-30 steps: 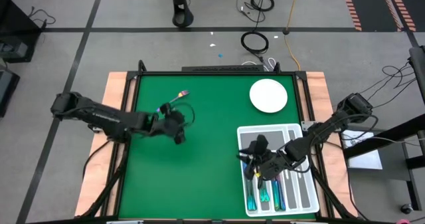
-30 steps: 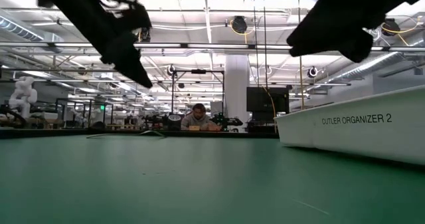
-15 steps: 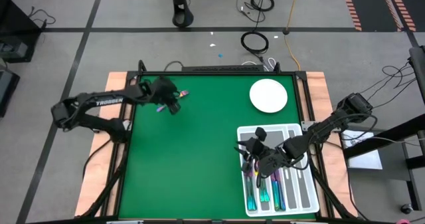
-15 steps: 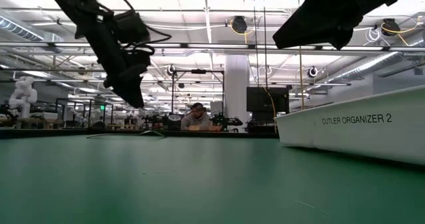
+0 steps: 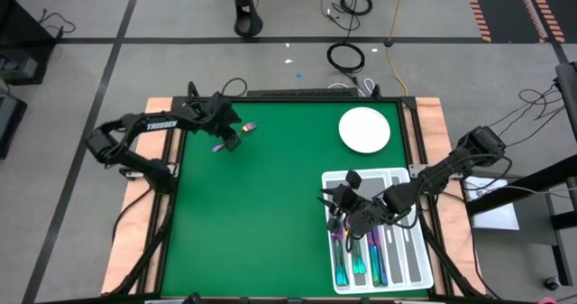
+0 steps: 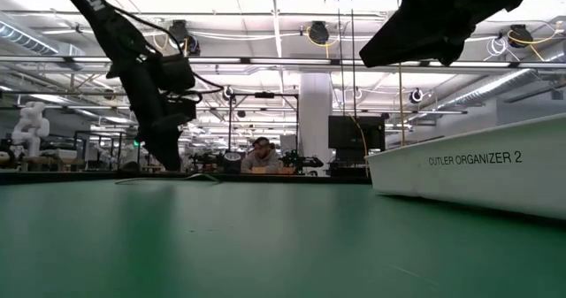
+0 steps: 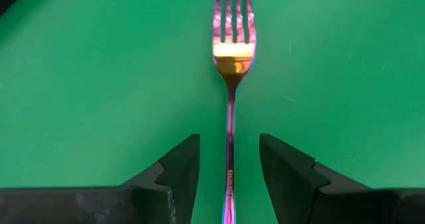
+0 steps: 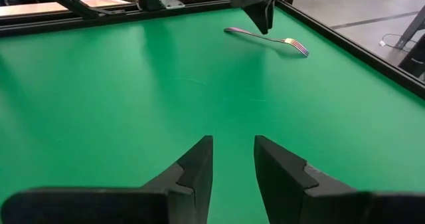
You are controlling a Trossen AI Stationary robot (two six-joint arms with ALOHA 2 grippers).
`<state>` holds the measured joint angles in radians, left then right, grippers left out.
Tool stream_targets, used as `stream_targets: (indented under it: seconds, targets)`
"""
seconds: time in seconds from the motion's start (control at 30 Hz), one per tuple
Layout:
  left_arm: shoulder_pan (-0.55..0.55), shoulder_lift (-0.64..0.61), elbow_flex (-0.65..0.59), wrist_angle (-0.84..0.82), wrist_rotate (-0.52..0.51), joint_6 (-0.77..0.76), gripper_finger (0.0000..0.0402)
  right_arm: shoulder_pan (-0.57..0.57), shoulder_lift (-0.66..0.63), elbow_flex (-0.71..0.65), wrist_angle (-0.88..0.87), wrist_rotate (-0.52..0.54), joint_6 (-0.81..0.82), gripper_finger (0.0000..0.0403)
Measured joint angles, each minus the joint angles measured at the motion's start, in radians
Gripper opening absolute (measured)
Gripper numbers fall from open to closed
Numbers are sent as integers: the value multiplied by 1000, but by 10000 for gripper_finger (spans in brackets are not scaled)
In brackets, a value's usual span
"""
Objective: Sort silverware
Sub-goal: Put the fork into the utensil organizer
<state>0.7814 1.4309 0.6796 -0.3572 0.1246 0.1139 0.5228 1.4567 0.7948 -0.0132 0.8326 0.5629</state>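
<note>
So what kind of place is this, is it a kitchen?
Probably not a kitchen. It looks like a big robot lab or workshop: high ceiling with pipes and lamps, cables on the grey floor, and a person at a desk far behind the green table.

Robotics lab or large workshop hall. Open ceiling with pipes (image 6: 265,61) and strip lights, wide column (image 6: 315,117), monitor (image 6: 355,133), person (image 6: 263,156) seated at far bench. Cables (image 5: 347,57) and tape lines on grey floor around green counter (image 5: 261,214).
</note>
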Motion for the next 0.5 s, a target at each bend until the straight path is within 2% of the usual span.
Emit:
stream_targets:
  seconds: [0.5]
  targets:
    - [-2, 125, 3, 46, -9, 8, 157, 0, 3, 0, -8, 0, 0, 98]
